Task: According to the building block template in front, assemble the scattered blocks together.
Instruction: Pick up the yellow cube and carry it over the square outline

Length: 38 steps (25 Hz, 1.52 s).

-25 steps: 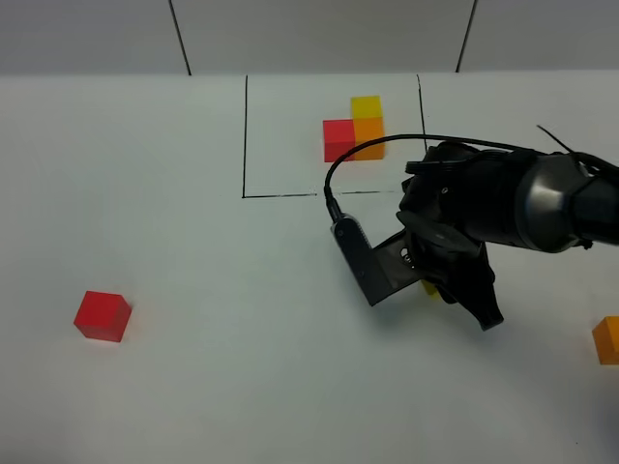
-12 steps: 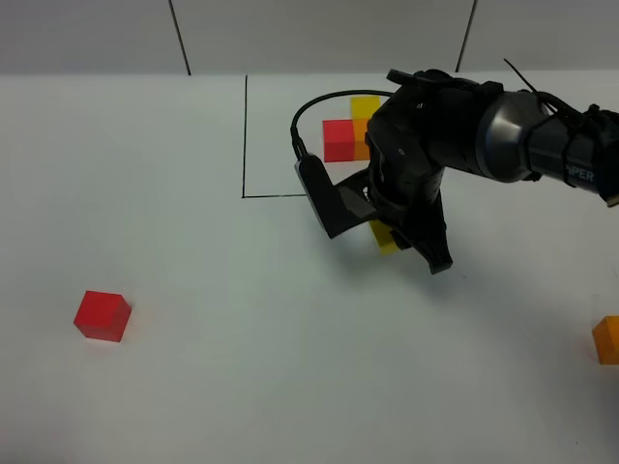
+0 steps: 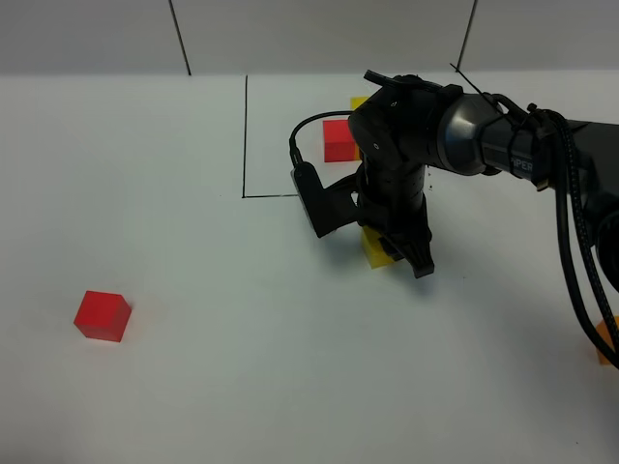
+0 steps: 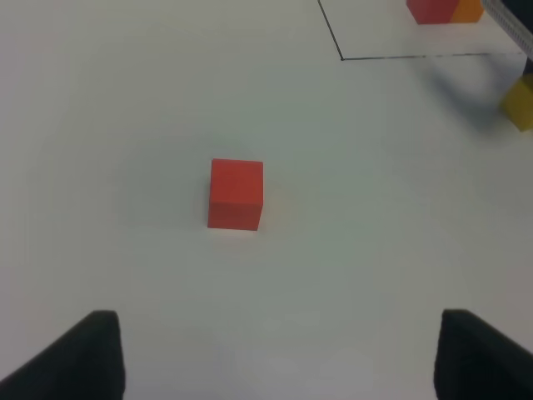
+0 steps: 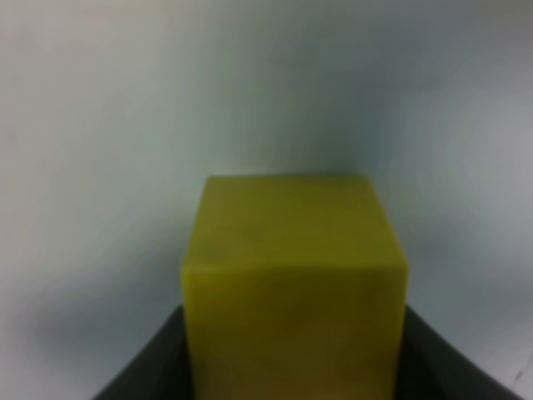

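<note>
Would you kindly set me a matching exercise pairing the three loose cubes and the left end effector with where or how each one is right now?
Things:
1. loose red cube
2. loose yellow cube
3. loose orange cube
4. left end effector

Places or states:
A. gripped by the right end effector
B. open, holding nothing
C. alone at the left of the high view
D. at the right edge of the high view, partly hidden

Pairs: 1-C, 2-A, 3-D, 4-B

faint white lettering (image 3: 523,161) on the right arm's black casing, too small to read, no other text
</note>
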Each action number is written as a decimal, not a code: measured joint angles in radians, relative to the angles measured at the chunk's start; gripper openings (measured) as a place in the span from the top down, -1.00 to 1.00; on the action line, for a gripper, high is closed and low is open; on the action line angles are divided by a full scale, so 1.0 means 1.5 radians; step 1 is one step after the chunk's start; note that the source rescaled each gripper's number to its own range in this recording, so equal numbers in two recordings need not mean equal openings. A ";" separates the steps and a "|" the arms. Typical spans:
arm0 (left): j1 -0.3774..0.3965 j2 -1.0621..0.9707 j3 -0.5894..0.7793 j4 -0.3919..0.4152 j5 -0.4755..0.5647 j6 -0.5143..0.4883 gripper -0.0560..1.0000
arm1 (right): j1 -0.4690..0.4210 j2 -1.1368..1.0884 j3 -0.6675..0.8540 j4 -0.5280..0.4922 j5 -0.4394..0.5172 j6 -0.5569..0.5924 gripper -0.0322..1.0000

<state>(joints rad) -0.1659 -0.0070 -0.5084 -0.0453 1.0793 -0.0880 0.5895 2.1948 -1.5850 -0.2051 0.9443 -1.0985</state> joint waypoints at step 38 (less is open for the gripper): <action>0.000 0.000 0.000 0.000 0.000 -0.001 -0.35 | -0.043 0.002 -0.008 0.080 -0.027 0.085 0.94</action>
<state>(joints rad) -0.1659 -0.0070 -0.5084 -0.0453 1.0793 -0.0894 0.5256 2.1972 -1.5964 -0.0849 0.9045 -0.9706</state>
